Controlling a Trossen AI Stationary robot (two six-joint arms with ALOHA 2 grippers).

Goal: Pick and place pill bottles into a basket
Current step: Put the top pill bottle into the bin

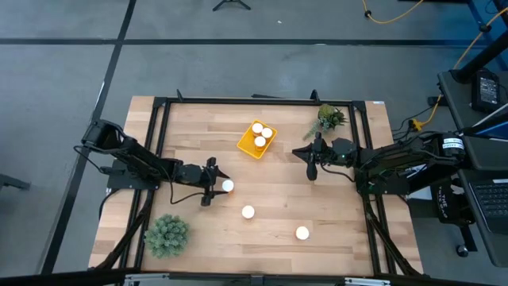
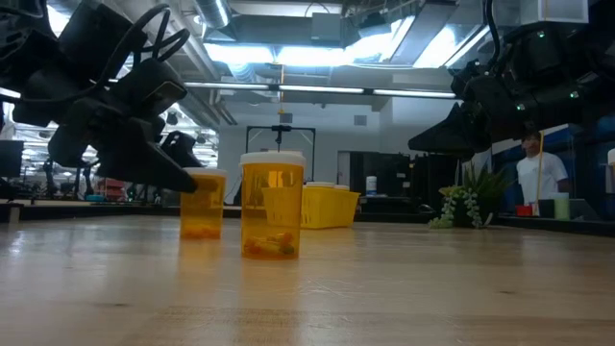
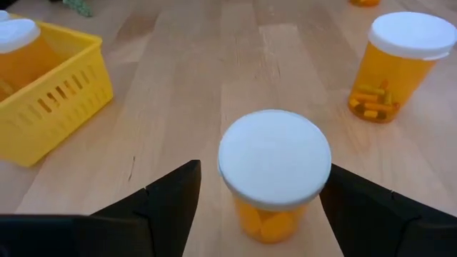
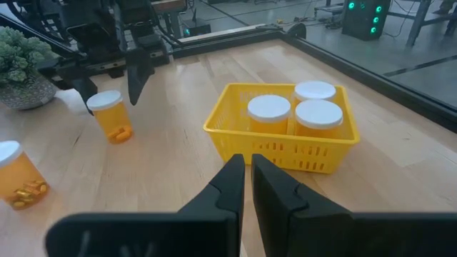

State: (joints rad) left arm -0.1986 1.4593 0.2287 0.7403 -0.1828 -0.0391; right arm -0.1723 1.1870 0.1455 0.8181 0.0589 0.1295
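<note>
While left tool (image 3: 260,207) straddles pill bottle (image 3: 274,168) open, ungripped: light, rigid, slick plastic; grip orange body below cap.

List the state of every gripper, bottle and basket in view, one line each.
left gripper: open, fingers straddling a bottle.
right gripper: shut, empty, near the basket.
basket: holds three capped bottles.
straddled bottle: upright, capped, on table.
two loose bottles: upright, capped, on table.

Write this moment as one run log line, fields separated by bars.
left claw: open around bottle | right claw: shut, empty | basket: three bottles | table: three bottles
</note>
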